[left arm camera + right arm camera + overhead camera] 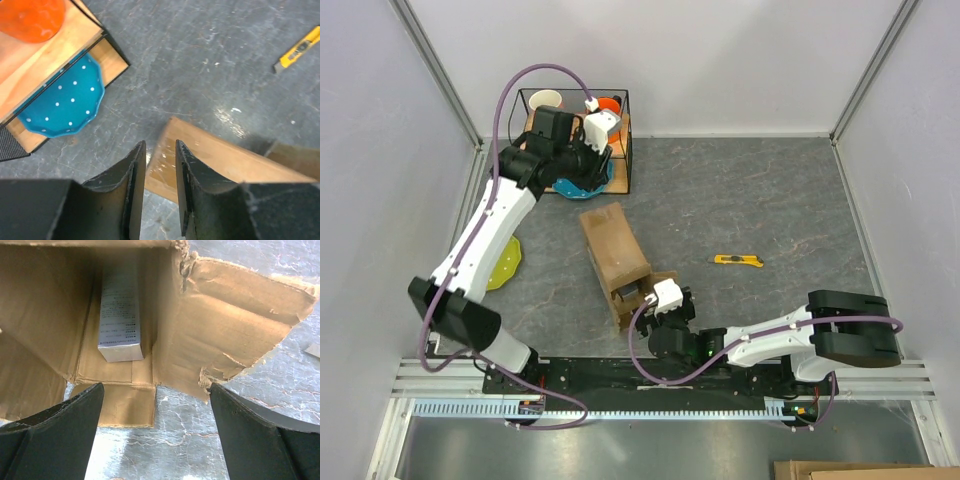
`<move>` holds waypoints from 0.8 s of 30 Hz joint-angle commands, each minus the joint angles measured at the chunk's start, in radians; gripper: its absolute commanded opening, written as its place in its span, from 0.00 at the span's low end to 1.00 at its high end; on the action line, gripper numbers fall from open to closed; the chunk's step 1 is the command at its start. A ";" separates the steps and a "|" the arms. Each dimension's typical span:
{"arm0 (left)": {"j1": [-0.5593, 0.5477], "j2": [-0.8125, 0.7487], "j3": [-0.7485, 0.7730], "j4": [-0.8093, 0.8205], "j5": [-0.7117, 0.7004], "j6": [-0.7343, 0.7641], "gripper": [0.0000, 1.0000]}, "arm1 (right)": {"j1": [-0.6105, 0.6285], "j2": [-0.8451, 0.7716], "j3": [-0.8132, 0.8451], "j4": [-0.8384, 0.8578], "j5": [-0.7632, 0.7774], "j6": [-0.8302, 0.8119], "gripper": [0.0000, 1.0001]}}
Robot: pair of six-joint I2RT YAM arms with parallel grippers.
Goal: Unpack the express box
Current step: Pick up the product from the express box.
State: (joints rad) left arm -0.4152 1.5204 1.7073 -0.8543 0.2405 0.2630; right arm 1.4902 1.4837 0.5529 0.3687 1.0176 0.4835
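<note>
The express box (615,255) is a brown carton lying on its side mid-table, its torn-open end facing the near edge. My right gripper (642,302) is open at that mouth, its fingers either side of the opening (156,387), holding nothing. Inside the box (45,305) lies a small silver-white printed carton (120,310). A torn flap (235,320) hangs at the right. My left gripper (584,168) hovers above the box's far end (220,160). Its fingers (160,147) stand narrowly apart and empty.
A yellow utility knife (738,261) lies right of the box and shows in the left wrist view (298,48). A black wire basket (625,140) at the back holds a blue dotted plate (65,102), an orange item (32,17) and a white cup (545,100). A yellow-green plate (505,262) lies left.
</note>
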 commanded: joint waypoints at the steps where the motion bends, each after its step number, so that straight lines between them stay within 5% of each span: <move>1: 0.049 0.102 0.081 0.015 0.083 0.035 0.36 | 0.007 0.036 0.015 0.141 -0.017 -0.052 0.94; 6: 0.064 0.164 0.045 -0.057 0.216 0.076 0.26 | 0.008 0.078 0.021 0.193 -0.036 -0.082 0.96; 12: 0.064 0.169 -0.061 -0.049 0.191 0.113 0.08 | 0.010 0.086 0.013 0.228 -0.063 -0.086 0.97; 24: 0.064 0.060 -0.244 0.054 0.111 0.059 0.02 | 0.059 -0.160 -0.186 0.280 -0.217 0.011 0.87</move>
State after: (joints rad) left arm -0.3500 1.6222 1.5143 -0.8188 0.3855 0.3305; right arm 1.5326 1.4212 0.4347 0.5755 0.8959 0.4507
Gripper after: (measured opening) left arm 0.025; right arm 0.887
